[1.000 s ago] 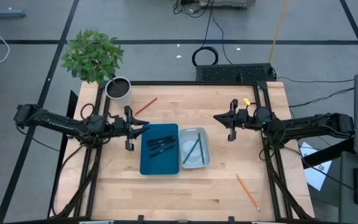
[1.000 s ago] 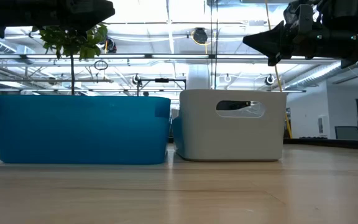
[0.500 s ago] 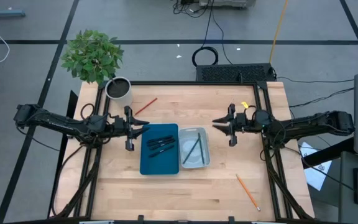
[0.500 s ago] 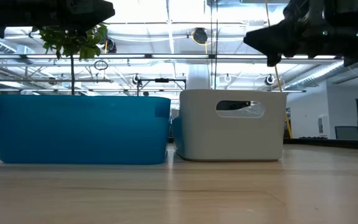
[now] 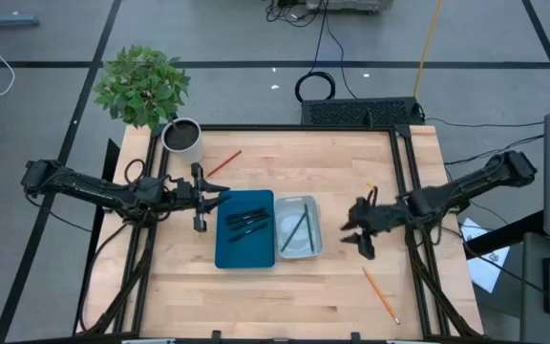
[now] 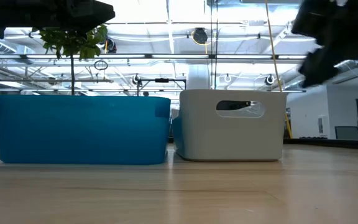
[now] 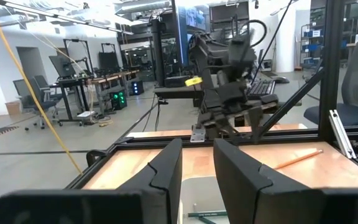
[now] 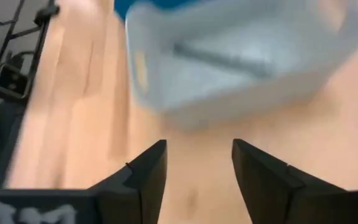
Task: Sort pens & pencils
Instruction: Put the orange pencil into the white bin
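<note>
The right pincer (image 5: 359,233), spread and empty, hangs right of the white bin (image 5: 299,227). An orange pencil (image 5: 381,294) lies nearer; a hasty descent could roll it. The left pincer (image 5: 199,197), part-spread and empty, waits beside the blue tray (image 5: 244,229) holding pens (image 5: 246,222).

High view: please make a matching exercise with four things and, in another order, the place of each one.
Things:
1. pens
2. dark pencils
3. red pencil
4. orange pencil

Places:
A. on the table near the plant pot
B. in the blue tray
C. on the table near the right gripper
D. in the white tray

Pairs: 1-B, 2-D, 3-A, 4-C
</note>
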{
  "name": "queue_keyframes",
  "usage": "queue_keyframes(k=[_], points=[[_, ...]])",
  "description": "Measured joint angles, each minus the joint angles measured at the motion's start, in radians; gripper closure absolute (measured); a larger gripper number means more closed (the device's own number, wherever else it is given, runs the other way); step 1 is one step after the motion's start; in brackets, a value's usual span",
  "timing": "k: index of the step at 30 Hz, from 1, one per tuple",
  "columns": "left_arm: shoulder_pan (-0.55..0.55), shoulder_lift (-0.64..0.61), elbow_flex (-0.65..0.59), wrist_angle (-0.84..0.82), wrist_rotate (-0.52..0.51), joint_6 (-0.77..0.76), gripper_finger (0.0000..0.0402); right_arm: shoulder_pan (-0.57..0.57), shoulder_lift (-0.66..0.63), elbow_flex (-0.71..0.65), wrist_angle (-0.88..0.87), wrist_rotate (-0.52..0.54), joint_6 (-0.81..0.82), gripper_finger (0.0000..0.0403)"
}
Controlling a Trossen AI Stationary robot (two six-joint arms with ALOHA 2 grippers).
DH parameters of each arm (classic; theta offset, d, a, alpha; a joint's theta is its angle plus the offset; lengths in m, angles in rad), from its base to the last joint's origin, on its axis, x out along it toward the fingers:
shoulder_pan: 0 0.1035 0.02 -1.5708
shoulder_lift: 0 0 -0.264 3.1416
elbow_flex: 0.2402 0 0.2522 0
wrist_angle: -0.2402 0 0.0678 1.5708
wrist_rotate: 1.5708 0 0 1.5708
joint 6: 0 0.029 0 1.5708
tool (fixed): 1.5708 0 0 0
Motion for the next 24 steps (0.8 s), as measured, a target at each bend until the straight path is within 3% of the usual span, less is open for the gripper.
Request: queue_keyframes(k=[4,9,18,24], points=[[0.000,0.000,0.000,0.000,0.000,0.000,0.0304,0.107,0.012,0.002,-0.143,0.001,0.277,0.0253],[0.000,0.000,0.000,0.000,0.000,0.000,0.0304,0.212,0.083,0.010,-0.202,-0.016,0.509,0.0274],[0.000,0.000,0.000,-0.007,0.000,-0.001,0.0304,0.311,0.370,0.263,-0.488,-0.083,0.783,0.0287],[0.000,0.000,0.000,-0.011,0.000,-0.003,0.0304,0.303,0.499,0.282,-0.501,-0.163,0.905,0.0287]])
